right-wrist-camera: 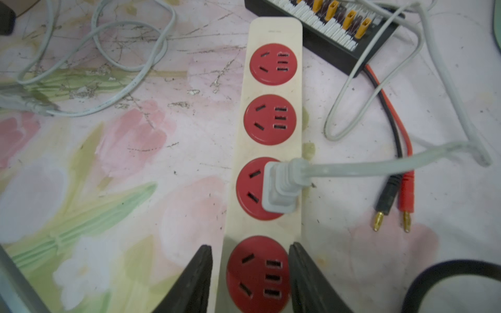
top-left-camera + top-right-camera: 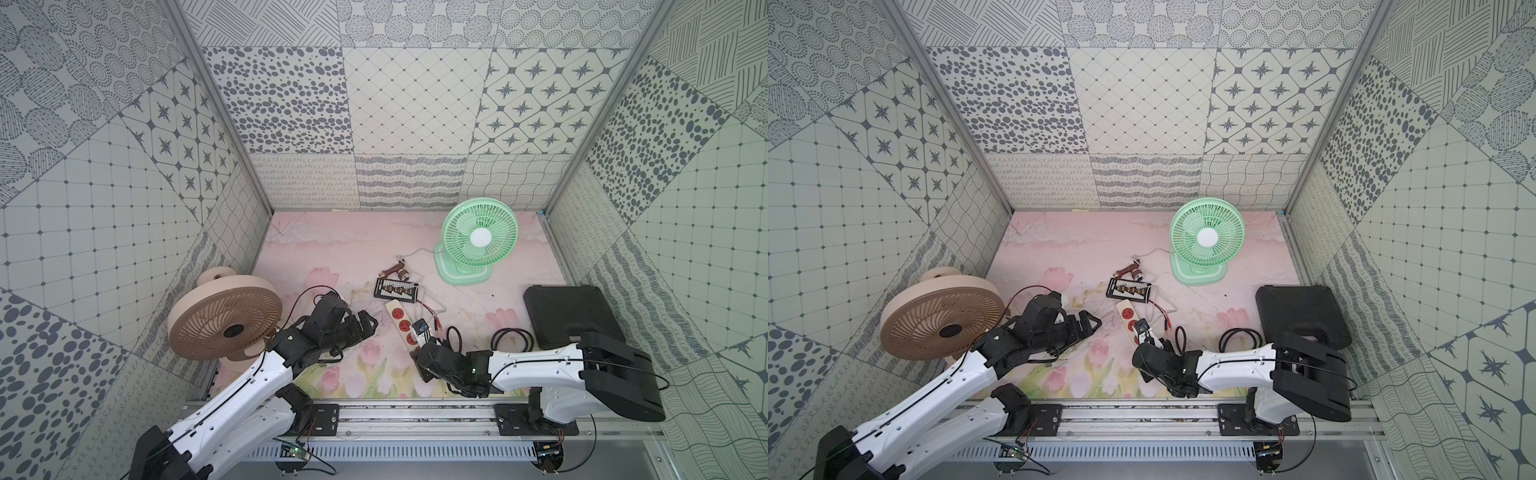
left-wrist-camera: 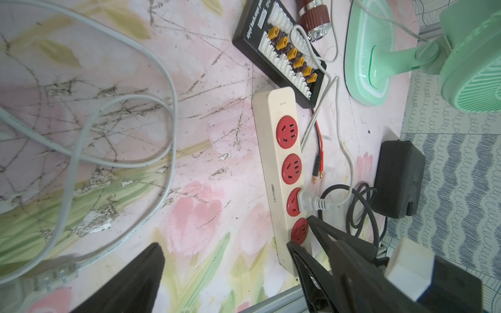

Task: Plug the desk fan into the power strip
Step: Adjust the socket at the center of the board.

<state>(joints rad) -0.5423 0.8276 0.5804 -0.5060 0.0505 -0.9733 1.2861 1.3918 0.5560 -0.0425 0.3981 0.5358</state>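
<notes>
The green desk fan (image 2: 478, 239) (image 2: 1207, 237) stands at the back right in both top views. Its white cord runs to a white plug (image 1: 279, 189) (image 3: 306, 202) seated in the third red socket of the cream power strip (image 2: 401, 322) (image 1: 271, 89). Just in front of that plug, my right gripper (image 1: 250, 249) (image 2: 426, 340) hangs open over the strip's fourth socket. One jaw stands on each side of the bar, and nothing is held. My left gripper (image 3: 223, 244) (image 2: 368, 324) is wide open and empty, left of the strip.
A beige fan (image 2: 224, 318) stands at the left, its white cord looped on the mat. A black connector board (image 2: 395, 289) and a maroon tool (image 2: 395, 269) lie beyond the strip. A black case (image 2: 569, 316), a coiled black cord (image 2: 511, 338) and banana plugs (image 1: 393, 200) lie to the right.
</notes>
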